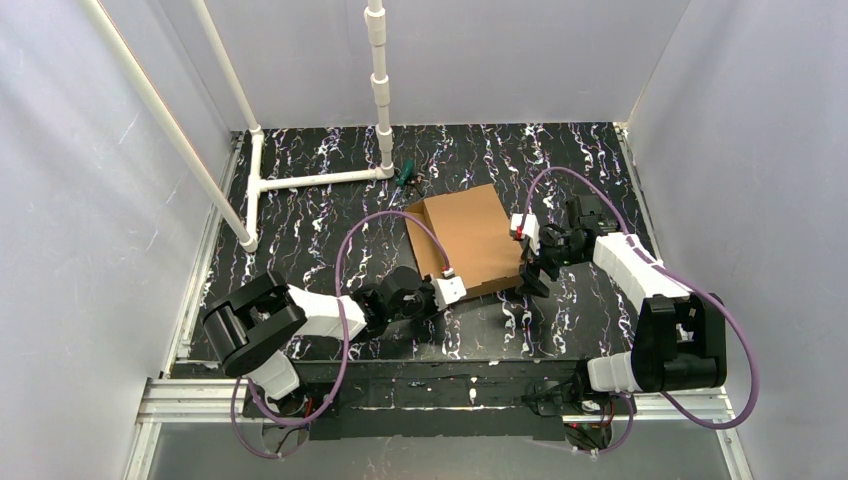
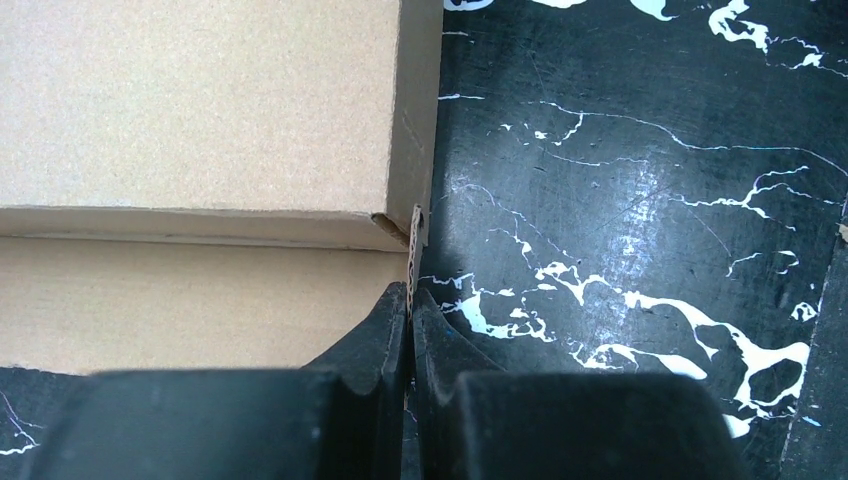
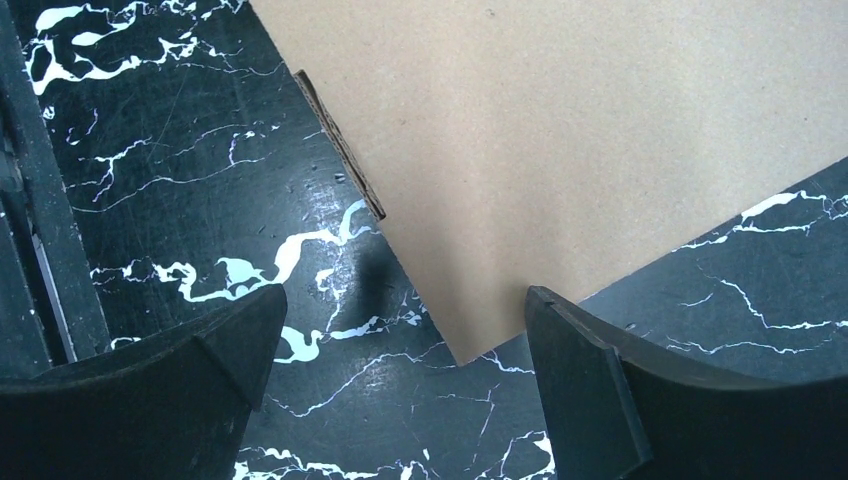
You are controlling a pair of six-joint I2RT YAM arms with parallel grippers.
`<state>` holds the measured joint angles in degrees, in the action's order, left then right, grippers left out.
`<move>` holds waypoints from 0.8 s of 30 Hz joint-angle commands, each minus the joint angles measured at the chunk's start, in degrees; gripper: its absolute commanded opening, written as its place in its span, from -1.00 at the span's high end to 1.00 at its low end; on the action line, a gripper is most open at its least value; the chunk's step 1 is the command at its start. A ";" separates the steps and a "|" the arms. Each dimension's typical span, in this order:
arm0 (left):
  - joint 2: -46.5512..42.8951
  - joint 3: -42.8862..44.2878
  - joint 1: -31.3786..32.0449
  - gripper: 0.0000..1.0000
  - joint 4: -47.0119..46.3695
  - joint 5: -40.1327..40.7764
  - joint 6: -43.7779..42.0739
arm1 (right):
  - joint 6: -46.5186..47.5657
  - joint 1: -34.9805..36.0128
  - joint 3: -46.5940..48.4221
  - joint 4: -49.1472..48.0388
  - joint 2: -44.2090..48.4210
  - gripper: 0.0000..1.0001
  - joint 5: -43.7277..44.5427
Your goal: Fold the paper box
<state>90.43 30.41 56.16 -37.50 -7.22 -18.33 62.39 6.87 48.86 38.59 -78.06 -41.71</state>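
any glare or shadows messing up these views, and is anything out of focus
Left wrist: a pale sheen on the tabletop right of the paper box; the left hand, close to the lens, looks soft and dark. Right wrist: sharp, a small shadow beside the box corner. Top external: even light, no harsh glare.

The paper box (image 1: 468, 238) is seen in plain light brown (darker along its corrugated cut edge). The table (image 1: 330, 190) is patterned in black with white marble-like veining. The cables (image 1: 376, 215) are coloured purple, the pipe frame (image 1: 380, 90) white, and the left gripper (image 2: 411, 292) and right gripper (image 3: 405, 300) black.
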 commanded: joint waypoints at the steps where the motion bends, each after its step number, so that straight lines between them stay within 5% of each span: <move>1: -0.35 -2.75 0.18 1.00 -2.64 1.59 1.95 | -3.13 0.04 0.97 -2.39 -1.31 -0.96 2.66; 24: 0.44 -5.41 0.09 1.00 -8.69 3.27 5.05 | -7.95 0.06 1.63 -4.48 -2.88 -0.92 4.63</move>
<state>90.45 25.96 56.16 -45.45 -5.54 -14.48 55.31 6.87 49.65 34.59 -80.62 -37.30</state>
